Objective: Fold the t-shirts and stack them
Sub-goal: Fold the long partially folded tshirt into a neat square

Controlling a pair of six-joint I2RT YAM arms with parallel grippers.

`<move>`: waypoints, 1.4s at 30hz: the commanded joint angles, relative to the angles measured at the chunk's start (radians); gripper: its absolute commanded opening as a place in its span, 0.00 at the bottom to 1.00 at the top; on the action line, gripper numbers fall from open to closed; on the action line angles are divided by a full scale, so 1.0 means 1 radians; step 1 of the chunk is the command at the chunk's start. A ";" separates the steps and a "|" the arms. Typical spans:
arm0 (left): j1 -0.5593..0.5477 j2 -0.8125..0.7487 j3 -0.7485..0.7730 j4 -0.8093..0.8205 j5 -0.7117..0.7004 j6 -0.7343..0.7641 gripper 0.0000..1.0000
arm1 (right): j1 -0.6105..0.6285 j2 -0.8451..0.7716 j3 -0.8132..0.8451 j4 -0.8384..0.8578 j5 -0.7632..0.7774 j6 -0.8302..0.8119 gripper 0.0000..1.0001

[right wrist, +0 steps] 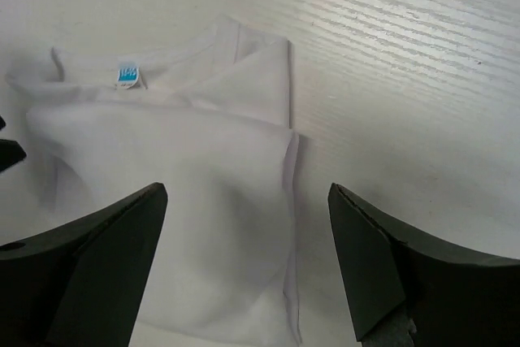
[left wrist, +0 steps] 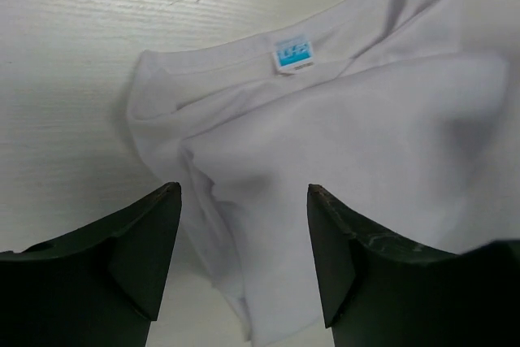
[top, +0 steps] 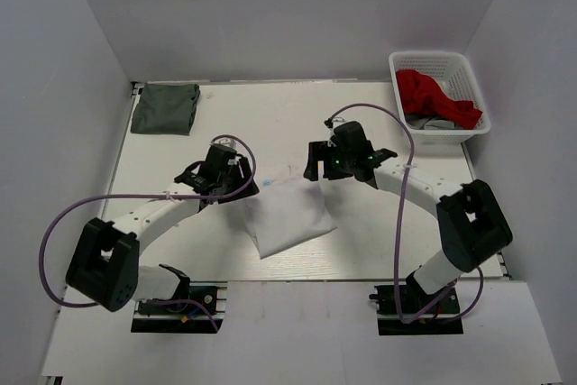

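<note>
T-shirt: plain white, no print. Neck label: white with a turquoise-blue block.
Counter: off-white, fine grain lines.
Folded shirt: dull grey-green, plain.
Basket: white lattice. Garment in it: bright red. Another piece below: grey.
Left arm, right arm: white links, black joints. Cable: lilac.
Left gripper, right gripper: black, possibly tinted dark green; the wrist views are dim.

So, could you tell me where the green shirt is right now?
In the top view, the green shirt lies folded at the table's far left corner, opposite the basket on the far right.
</note>
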 commanded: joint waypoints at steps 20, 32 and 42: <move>0.000 0.180 0.109 -0.066 0.005 0.100 0.44 | -0.027 0.217 0.114 0.033 -0.052 0.060 0.50; 0.000 0.200 0.132 -0.027 0.077 0.119 0.00 | -0.024 0.195 0.105 0.042 -0.077 0.047 0.00; 0.000 -0.065 0.026 0.042 0.189 0.149 0.00 | -0.024 0.019 0.025 0.034 -0.070 0.004 0.00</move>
